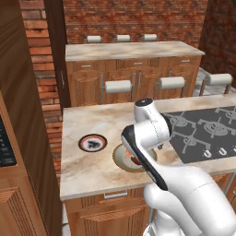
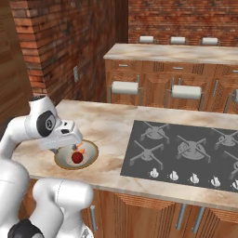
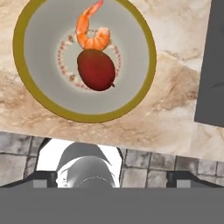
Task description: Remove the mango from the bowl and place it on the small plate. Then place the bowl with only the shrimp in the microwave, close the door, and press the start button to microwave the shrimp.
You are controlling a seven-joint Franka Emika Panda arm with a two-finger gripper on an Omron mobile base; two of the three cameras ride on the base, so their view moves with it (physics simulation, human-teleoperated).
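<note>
The bowl (image 3: 19,52) has an olive-gold rim and sits on the marble counter near its front edge. In it lie the dark red mango (image 3: 96,70) and, touching it, the curled orange shrimp (image 3: 91,36). My gripper (image 3: 111,178) hangs above the bowl's near side, open, with nothing between its fingers. From the right, the hand (image 2: 65,137) hovers over the bowl (image 2: 90,155), mango (image 2: 76,158) and shrimp (image 2: 81,148). The small plate (image 1: 92,143) with its red-and-white rim stands left of the bowl (image 1: 120,160). The microwave's keypad (image 1: 5,143) shows at far left; its door is out of view.
A dark cooktop (image 2: 186,148) with a row of knobs fills the counter to the right of the bowl. Bare marble lies between the plate and bowl. Behind stands a second counter (image 1: 129,50) with stools (image 1: 118,85). A brick wall (image 2: 60,51) rises on the left.
</note>
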